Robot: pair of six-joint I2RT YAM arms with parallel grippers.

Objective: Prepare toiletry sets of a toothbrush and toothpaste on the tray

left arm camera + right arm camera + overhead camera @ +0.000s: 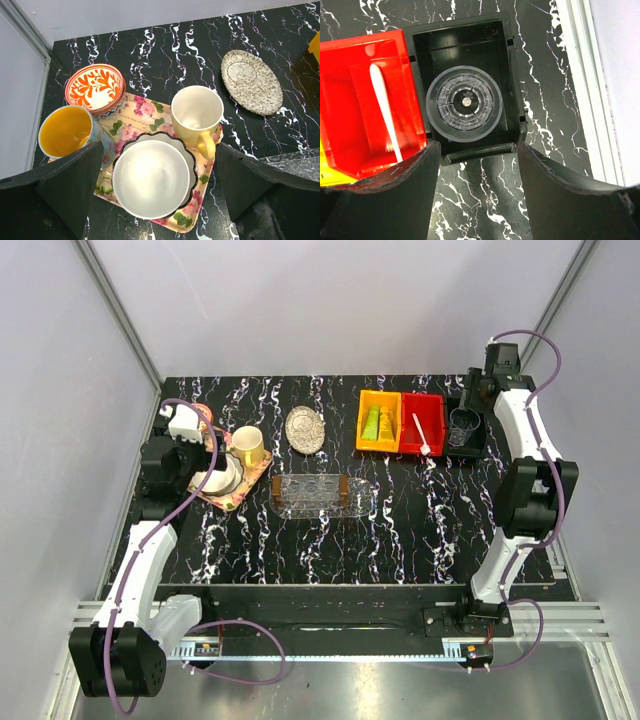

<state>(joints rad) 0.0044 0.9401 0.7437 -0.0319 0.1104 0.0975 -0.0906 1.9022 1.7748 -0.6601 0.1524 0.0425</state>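
The clear oval tray (320, 495) lies mid-table with nothing on it. An orange bin (362, 430) at the back holds the lime green toothpaste (371, 423) and the orange-yellow toothpaste (386, 423). The white toothbrush (421, 433) (385, 112) lies in the red bin (432, 415) (350, 80) beside it. My right gripper (472, 398) (477, 190) is open and holds nothing. It hovers over a black bin, right of the toothbrush. My left gripper (190, 455) (160, 195) is wide open above a white bowl (150, 177), far from the tray.
The black bin (478, 445) (510, 75) holds a clear cup (465, 103). A floral square tray (145, 111) at the left carries the bowl, a yellow mug (196, 116), a second mug (65, 131) and an orange-patterned bowl (95, 87). A round silvery dish (305, 429) (252, 81) lies behind the oval tray.
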